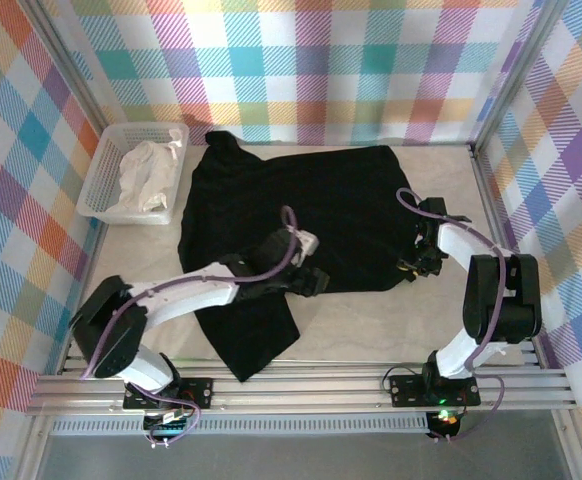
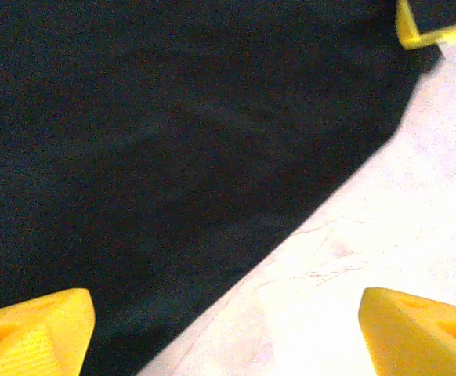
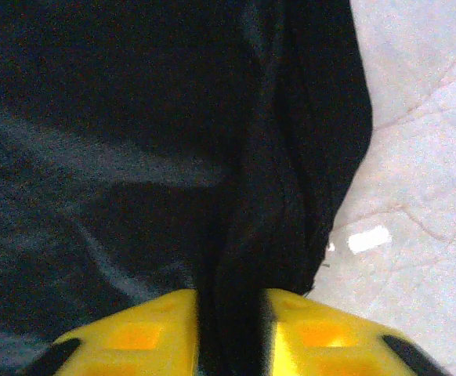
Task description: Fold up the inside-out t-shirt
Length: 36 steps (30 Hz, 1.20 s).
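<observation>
The inside-out t-shirt (image 1: 321, 210) lies spread black over the middle of the pale table, one part trailing toward the near edge at the left. My left gripper (image 1: 309, 278) is at the shirt's near hem. In the left wrist view that gripper (image 2: 228, 333) is open, its yellow fingers (image 2: 32, 333) far apart, and the hem of the t-shirt (image 2: 134, 157) runs diagonally between them over bare table. My right gripper (image 1: 413, 264) is at the shirt's near right corner. In the right wrist view it (image 3: 229, 333) is closing on a bunched fold of the t-shirt (image 3: 134, 117).
A white basket (image 1: 96, 190) holding a white cloth (image 1: 146, 175) stands at the back left, beside the shirt's collar end. Checked walls enclose the table on three sides. An aluminium rail (image 1: 301, 385) runs along the near edge. A small white scrap (image 3: 369, 239) lies on the table right of the shirt.
</observation>
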Tool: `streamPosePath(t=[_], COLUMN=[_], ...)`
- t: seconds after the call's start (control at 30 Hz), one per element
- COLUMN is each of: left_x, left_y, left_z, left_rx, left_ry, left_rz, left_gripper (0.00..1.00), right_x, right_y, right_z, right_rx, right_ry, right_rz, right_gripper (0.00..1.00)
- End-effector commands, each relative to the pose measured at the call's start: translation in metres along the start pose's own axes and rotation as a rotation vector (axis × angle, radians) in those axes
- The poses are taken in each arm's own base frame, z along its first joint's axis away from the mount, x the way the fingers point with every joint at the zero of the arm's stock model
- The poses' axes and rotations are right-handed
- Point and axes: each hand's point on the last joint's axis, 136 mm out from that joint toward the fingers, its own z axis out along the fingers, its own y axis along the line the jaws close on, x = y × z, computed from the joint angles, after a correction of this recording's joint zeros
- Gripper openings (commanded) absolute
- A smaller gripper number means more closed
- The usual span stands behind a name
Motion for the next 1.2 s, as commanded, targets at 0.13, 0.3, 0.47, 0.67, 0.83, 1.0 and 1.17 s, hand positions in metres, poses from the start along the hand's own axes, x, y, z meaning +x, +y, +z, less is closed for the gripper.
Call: streamPosePath(t=[0.13, 0.3, 0.47, 0.67, 0.83, 1.0, 1.17], left_x=[-0.021, -0.016, -0.003, -0.003, -0.003, 0.002, 0.011], left_y=[-0.055, -0.050, -0.043, -0.050, -0.044, -0.028, -0.026], left_z=[0.080, 0.126, 0.142, 0.103, 0.079, 0.084, 0.091], left_rx=[0.021, -0.041, -0.056, 0.213, 0.433, 0.423, 0.418], left_ry=[-0.050, 0.000, 0.056, 0.067, 0.093, 0.119, 0.148], left_rz=[0.480, 0.525, 0.504, 0.235, -0.007, -0.075, -0.085], left_gripper=[0.85, 0.74, 0.35, 0.00, 0.00, 0.00, 0.00], right_x=[-0.017, -0.011, -0.013, -0.047, -0.099, -0.096, -0.050], right_y=[0.015, 0.040, 0.055, 0.084, 0.083, 0.083, 0.085], right_z=[-0.031, -0.059, -0.071, -0.043, 0.002, -0.016, -0.021], right_rx=[-0.120, -0.260, -0.323, -0.349, -0.093, -0.060, -0.097], right_ry=[-0.070, -0.048, -0.013, 0.038, 0.041, -0.026, -0.025], right_rz=[-0.030, -0.068, -0.102, -0.140, -0.224, -0.296, -0.390], right_gripper=[0.03, 0.01, 0.02, 0.10, 0.17, 0.34, 0.47])
